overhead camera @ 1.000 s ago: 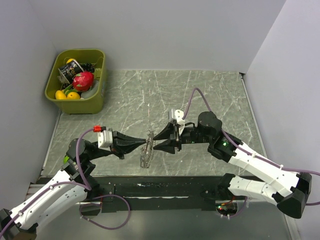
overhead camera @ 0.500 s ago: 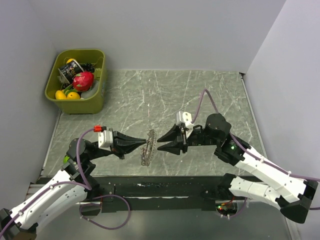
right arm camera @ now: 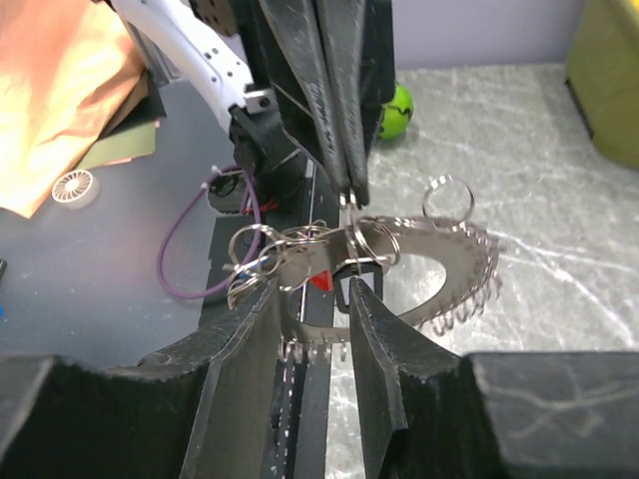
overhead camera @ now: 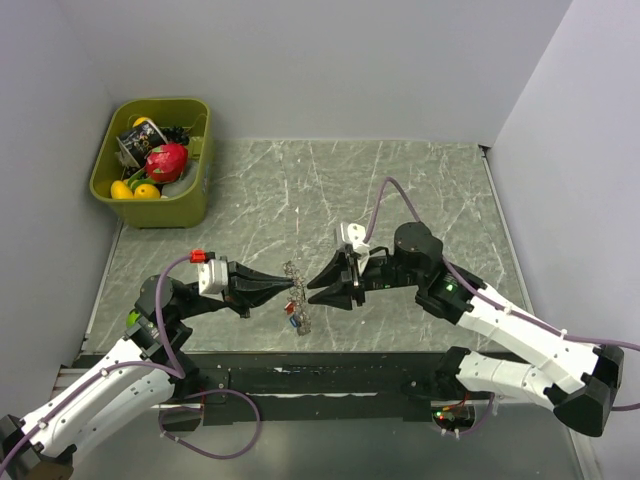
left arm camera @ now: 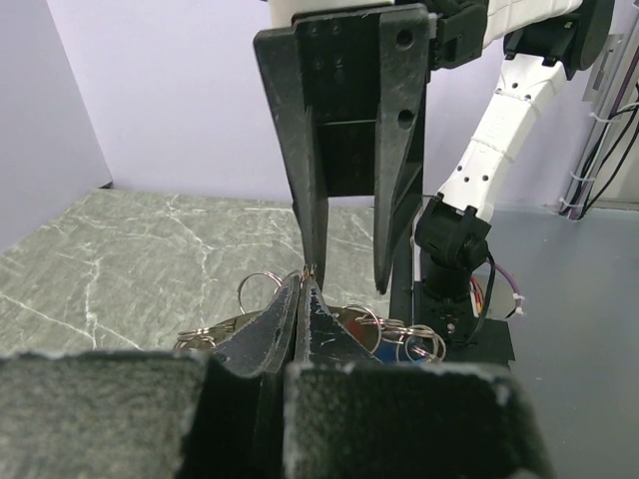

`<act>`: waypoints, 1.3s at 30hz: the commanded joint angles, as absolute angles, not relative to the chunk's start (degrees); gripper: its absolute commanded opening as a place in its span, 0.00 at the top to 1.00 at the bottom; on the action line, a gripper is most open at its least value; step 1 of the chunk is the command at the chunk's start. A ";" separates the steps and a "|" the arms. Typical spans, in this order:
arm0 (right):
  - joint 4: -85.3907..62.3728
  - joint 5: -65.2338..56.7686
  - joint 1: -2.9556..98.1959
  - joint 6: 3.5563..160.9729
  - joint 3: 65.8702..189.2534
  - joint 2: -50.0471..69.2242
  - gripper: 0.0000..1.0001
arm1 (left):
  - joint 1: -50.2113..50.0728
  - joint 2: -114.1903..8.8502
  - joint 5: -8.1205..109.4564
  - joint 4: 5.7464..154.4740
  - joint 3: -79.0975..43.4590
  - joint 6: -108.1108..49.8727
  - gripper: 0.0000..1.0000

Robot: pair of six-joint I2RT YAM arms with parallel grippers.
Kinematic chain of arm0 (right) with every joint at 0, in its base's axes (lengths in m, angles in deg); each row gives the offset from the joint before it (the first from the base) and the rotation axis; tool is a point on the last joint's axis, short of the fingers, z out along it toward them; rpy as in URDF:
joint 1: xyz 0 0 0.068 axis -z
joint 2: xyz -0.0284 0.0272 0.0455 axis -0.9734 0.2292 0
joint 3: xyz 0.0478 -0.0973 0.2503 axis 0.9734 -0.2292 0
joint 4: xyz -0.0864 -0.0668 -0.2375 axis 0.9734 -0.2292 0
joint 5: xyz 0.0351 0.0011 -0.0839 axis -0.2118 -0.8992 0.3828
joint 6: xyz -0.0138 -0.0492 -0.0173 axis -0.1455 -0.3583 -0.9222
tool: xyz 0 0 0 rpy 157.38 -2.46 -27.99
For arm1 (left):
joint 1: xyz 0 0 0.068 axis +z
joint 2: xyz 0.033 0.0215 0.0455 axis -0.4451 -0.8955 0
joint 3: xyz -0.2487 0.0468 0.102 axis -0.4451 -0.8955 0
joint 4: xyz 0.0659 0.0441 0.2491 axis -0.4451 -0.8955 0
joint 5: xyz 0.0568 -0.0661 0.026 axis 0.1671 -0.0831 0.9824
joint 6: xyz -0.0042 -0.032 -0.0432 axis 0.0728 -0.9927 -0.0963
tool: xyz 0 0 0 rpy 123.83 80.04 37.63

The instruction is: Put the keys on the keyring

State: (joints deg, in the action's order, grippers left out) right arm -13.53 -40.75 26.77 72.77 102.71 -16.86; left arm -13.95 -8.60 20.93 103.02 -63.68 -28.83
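Observation:
The keyring [overhead camera: 298, 312] hangs tilted in the air between both arms, a flat metal ring edged with small grey keys and hung with small split rings. My left gripper [overhead camera: 293, 285] is shut on its upper rim; in the left wrist view the jaws [left arm camera: 304, 279] pinch the wire. My right gripper [overhead camera: 312, 289] is open, its fingertips just short of the ring in the right wrist view. A red key [right arm camera: 321, 280] and a blue one [right arm camera: 344, 275] hang inside the ring just beyond the right gripper [right arm camera: 310, 299]. No tan key shows.
An olive bin [overhead camera: 150, 160] of toy fruit and a cup stands at the far left corner. A black strip [overhead camera: 330, 375] runs along the table's near edge. A green ball [right arm camera: 399, 110] lies under the left arm.
My right gripper backed away to the right, then returned to the ring. The ring has turned from edge-on to tilted, showing red and blue bits.

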 commanded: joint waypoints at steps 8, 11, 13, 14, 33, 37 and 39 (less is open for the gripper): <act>-11.18 -39.40 27.09 72.37 105.80 -15.59 0.54 | -14.18 -8.20 19.29 106.66 -61.78 -29.14 0.99; -11.18 -39.48 27.00 72.29 106.07 -14.89 0.52 | -14.18 -8.29 19.29 106.57 -61.69 -29.14 0.99; -11.18 -39.74 27.09 72.29 106.33 -14.63 0.52 | -14.18 -8.20 19.29 106.48 -61.69 -29.14 0.99; -11.18 -40.01 27.09 72.29 106.42 -14.45 0.52 | -14.18 -8.20 19.46 106.57 -61.77 -29.14 0.99; -5.99 -43.08 27.09 75.10 106.51 -14.63 0.45 | -14.26 -8.55 19.64 107.19 -61.95 -29.58 0.99; -4.24 -44.05 27.09 76.84 106.86 -13.84 0.52 | -14.26 -8.55 19.64 107.27 -62.04 -29.67 0.99; -3.97 -44.93 27.00 77.47 107.30 -13.13 0.55 | -14.18 -8.55 19.73 107.45 -62.13 -29.84 0.99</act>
State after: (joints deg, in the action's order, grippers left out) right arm -8.98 -42.20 26.95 75.11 103.78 -13.82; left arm -14.06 -8.60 19.73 103.57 -63.66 -29.31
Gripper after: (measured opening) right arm 0.480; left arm 0.021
